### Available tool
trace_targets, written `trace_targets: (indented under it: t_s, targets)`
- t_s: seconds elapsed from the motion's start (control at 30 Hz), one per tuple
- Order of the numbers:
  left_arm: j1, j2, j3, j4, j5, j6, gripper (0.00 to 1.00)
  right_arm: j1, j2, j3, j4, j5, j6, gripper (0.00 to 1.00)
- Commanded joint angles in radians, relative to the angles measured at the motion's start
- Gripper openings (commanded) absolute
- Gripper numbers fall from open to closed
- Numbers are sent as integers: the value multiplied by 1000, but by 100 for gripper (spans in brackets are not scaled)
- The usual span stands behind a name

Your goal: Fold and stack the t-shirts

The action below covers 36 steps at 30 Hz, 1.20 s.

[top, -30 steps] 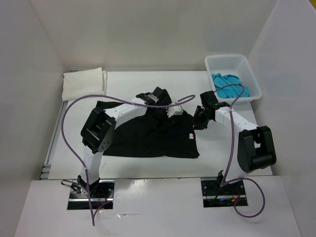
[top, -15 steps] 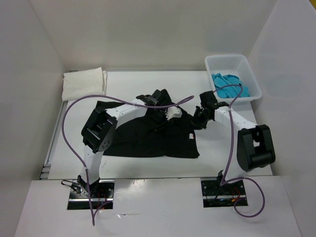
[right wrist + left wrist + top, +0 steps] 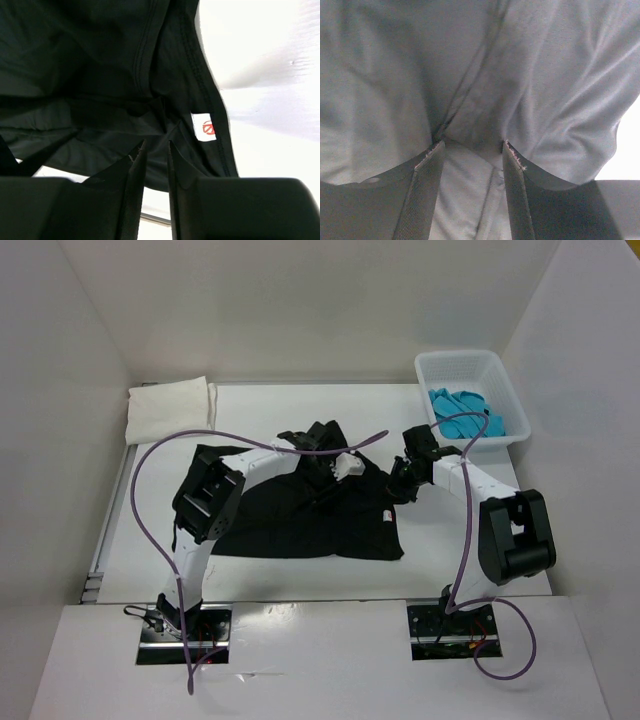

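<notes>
A black cloth t-shirt (image 3: 300, 520) lies spread across the middle of a white counter (image 3: 450, 550), its far edge bunched up. The left claw (image 3: 470, 145) is half closed around a thick fold of this shirt near its far middle, and creases pull toward the fingertips. The right claw (image 3: 152, 146), nearly closed, hovers empty over the shirt's right edge, near a small white label (image 3: 204, 127) with a red mark. The left arm (image 3: 205, 505) and a looping purple cable (image 3: 140, 490) cross over the shirt. A folded cream-white cloth t-shirt (image 3: 170, 410) sits at the far left corner. A crumpled bright turquoise cloth t-shirt (image 3: 465, 418) lies inside a white plastic lattice basket (image 3: 462, 362) at the far right.
</notes>
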Motion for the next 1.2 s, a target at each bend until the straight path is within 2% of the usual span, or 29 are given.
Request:
trace_targets:
  t_s: [0.0, 0.33, 0.5, 0.77, 0.83, 0.87, 0.93, 0.97, 1.03, 1.17]
  targets:
    - [40, 33, 31, 1, -7, -15, 58, 18, 23, 55, 39, -14, -18, 28]
    - [75, 3, 31, -19, 125, -24, 63, 47, 89, 118, 48, -14, -37, 47]
    - [75, -10, 43, -38, 164, -24, 67, 57, 132, 156, 48, 20, -57, 48]
    - [86, -20, 43, -47, 144, -46, 67, 57, 232, 239, 48, 43, -75, 48]
    - [97, -20, 43, -47, 144, -46, 67, 57, 253, 239, 48, 43, -84, 41]
    - [106, -32, 43, -47, 153, -46, 67, 57, 254, 239, 48, 34, -84, 28]
    - [106, -43, 43, -47, 153, -46, 67, 57, 254, 239, 48, 34, -84, 17]
    - [115, -52, 43, -47, 153, -46, 68, 57, 254, 224, 37, 34, -84, 8]
    - [115, -53, 43, -56, 162, -46, 68, 57, 218, 202, 27, 34, -84, 1]
    - [115, -72, 52, -67, 171, -64, 68, 57, 143, 123, 17, 34, -74, 0]
